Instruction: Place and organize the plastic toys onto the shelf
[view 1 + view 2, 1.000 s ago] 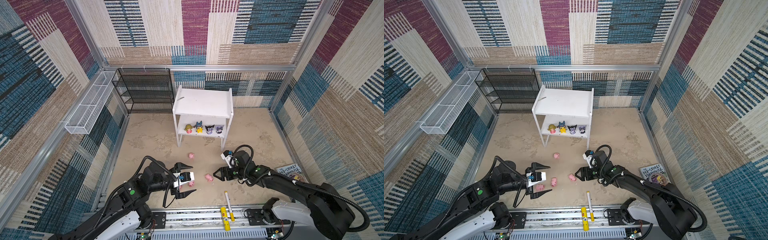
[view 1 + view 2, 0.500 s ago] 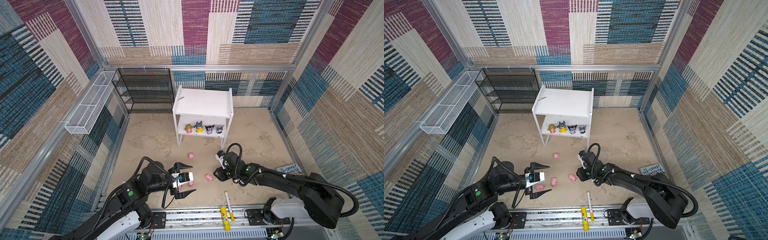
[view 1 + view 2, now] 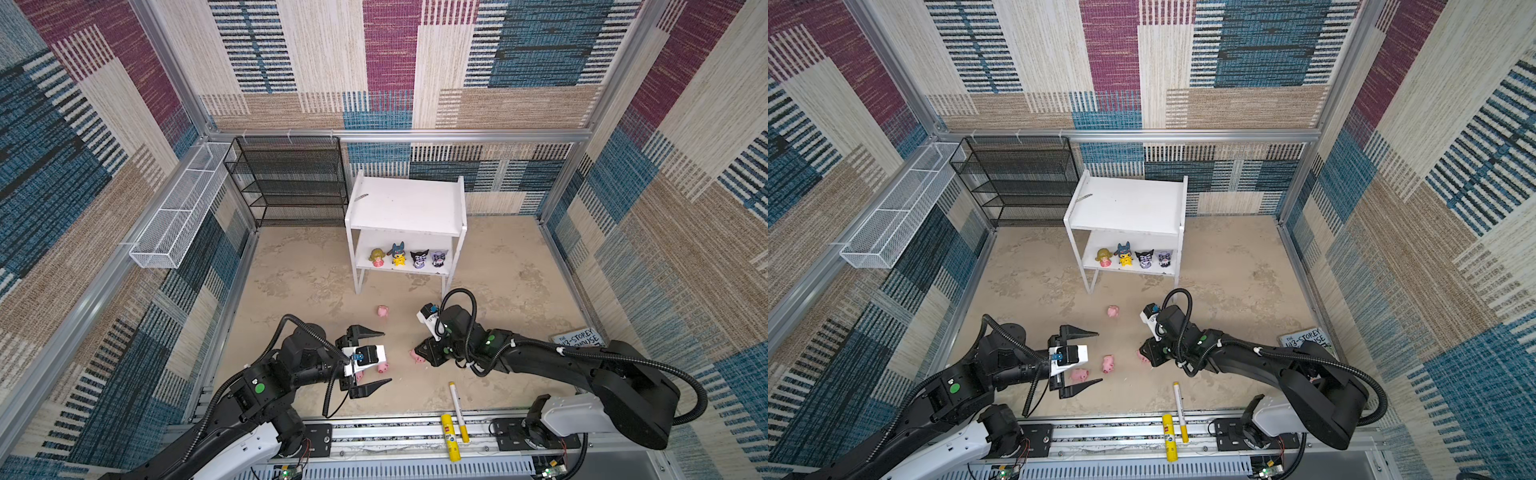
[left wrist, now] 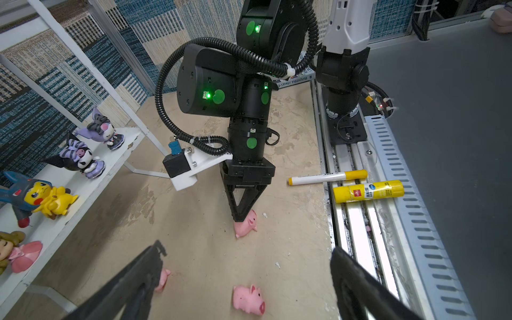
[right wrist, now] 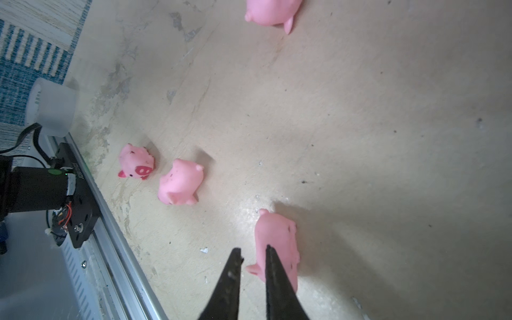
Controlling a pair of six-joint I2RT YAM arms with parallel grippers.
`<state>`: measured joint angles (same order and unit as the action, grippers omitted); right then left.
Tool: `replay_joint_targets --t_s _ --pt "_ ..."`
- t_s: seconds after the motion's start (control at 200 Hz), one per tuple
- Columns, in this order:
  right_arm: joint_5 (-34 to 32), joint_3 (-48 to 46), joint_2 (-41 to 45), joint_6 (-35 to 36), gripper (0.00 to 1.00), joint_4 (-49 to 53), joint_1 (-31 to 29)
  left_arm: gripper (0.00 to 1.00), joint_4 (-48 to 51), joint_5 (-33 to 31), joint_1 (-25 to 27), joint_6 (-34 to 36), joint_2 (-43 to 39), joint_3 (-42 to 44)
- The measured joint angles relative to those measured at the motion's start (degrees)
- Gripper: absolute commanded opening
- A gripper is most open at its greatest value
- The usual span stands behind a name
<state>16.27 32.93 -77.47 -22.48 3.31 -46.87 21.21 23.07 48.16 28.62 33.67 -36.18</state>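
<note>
A stained beige table (image 3: 511,266) lay inside walls (image 3: 395,62) of woven patchwork in blue, purple and tan. Well in front of the shelf (image 3: 405,208), the right tool (image 5: 252,253) pointed down at the table with its jaws closed almost together. A pink pig (image 5: 277,235) lay on its side against the outer face of one finger (image 5: 274,279). Only a small pink nub showed in the narrow gap, and we could not tell whether it was pinched.

Farther from the shelf, the left tool (image 3: 1099,356) hovered well above the table with its jaws spread wide, gripping nothing. A second pig (image 3: 1079,375) lay beneath it, between the spread fingers. A third pig (image 3: 1108,364) lay just past the fingertips, between the two tools. A fourth pig (image 3: 1113,311) sat alone, nearest the shelf, a little in front of its legs.

On the shelf's lower board four toys stood upright in a row: a blond doll (image 3: 377,257), a yellow figure with a blue hood (image 3: 398,255), a black-and-purple figure (image 3: 419,259) and a second big-eared figure (image 3: 438,257).

A black mesh rack (image 3: 291,183) stood just beside the shelf, and a white wire basket (image 3: 174,220) hung on the wall beyond the rack. At the table edge farthest from the shelf lay a yellow-capped marker (image 3: 457,405). A yellow tube (image 3: 450,436) rested on the rail beside it.
</note>
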Motion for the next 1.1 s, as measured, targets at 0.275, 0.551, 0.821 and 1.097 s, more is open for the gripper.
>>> replay_joint_targets --t_s 0.275,0.551,0.821,1.097 --pt "0.2 -1.5 -1.7 -0.2 0.2 -1.9 0.0 0.96 0.0 -0.2 0.0 0.0 -0.3 0.0" --pt "-1.8 -2.0 -2.7 -0.7 0.19 -3.3 0.0 0.96 0.0 -0.2 0.0 0.0 -1.1 0.1" --pt "-5.0 -2.5 -1.7 -0.6 0.2 -3.4 2.1 0.96 0.0 -0.2 0.0 0.0 -1.7 0.2" --pt "-6.4 -3.7 2.4 1.8 0.36 -2.0 3.5 0.96 0.0 -0.2 0.0 0.0 -1.8 0.3"
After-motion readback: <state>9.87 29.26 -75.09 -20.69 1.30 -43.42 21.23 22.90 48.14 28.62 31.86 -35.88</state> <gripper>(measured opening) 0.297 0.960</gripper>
